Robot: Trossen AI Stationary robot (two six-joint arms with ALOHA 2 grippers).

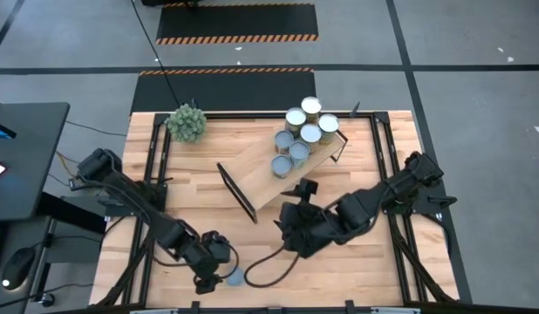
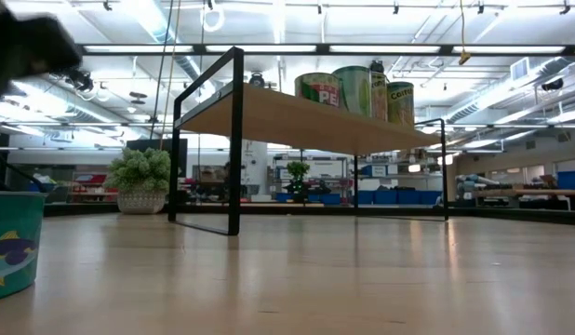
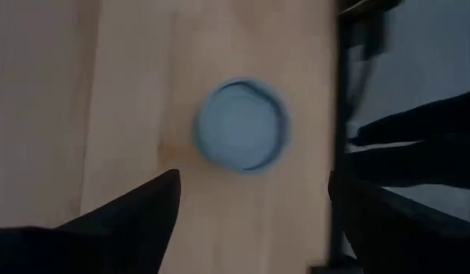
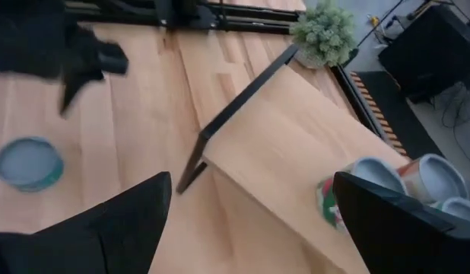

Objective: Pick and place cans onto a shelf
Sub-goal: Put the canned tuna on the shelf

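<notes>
seven cans (image 1: 303, 131) crowd one end of the shelf (image 1: 278, 166) — in the low view only some of them show above the plank's edge, their labels cut short by it, and the rest are hidden behind. an eighth can, the blue-topped can (image 1: 236, 277), stands alone on the table (image 1: 374, 262) near its front edge, mostly visible beside the left arm in the high view; the low view catches only a teal slice of it with a fish print at the picture's border. from the left wrist it reads as a round pale-blue lid, slightly blurred. the shelf is a long light-wood plank on thin black end frames, lying at an angle across the table's middle, with a green plant ball (image 1: 187, 122) near its far corner. the left gripper (image 1: 219, 277) hangs over the blue-topped can with its fingers spread wide, not touching it. the right gripper (image 1: 291, 228) waits beside the shelf's empty end — fingers likewise spread, holding nothing.
</notes>
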